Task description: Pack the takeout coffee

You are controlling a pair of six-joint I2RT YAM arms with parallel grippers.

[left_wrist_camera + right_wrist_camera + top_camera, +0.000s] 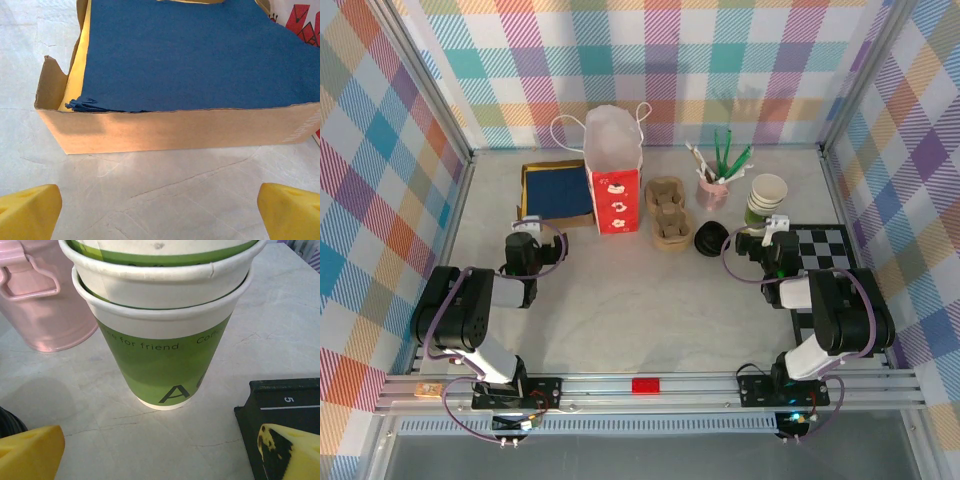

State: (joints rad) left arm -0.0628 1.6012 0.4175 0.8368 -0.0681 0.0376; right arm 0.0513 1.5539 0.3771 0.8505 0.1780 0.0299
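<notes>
Currently both grippers are idle. My right gripper (pixel 160 452) is spread wide with nothing between its fingers, low over the bench (pixel 640 310) near its right edge. My left gripper (pixel 160 212) is likewise released and empty, facing the cardboard napkin box (pixel 175 130) toward the back left.

On the takeout coffee: I cannot tell where a lidded cup stands. Judgement: not yet put together. Green paper cups sit lidless in a nested cup stack (pixel 165 365) straight ahead of my right gripper. A black lid (pixel 710 238) lies just left of that gripper; whether anything is under it I cannot tell.

Risks:
- Cups nest closely. Closing on the stack may lift several at once, or tip the lot, since it looks tall and light.
- The pink bucket (pixel 45 300) of utensils stands just beside the stack on its left. A wide-set finger could knock it.
- The checkerboard (pixel 285 405) edge lies by my right finger (pixel 300 455). Descending here may catch on it.

Around the bag:
- The red bag (pixel 615 195), mid back of the bench, stands open and its white inside looks empty, so a cup has a clear drop.
- The cardboard cup carrier (pixel 669 212) sits just right of the bag; touching or apart, I cannot tell.
- The bag is light paper, so a push on its rim probably topples it.
</notes>
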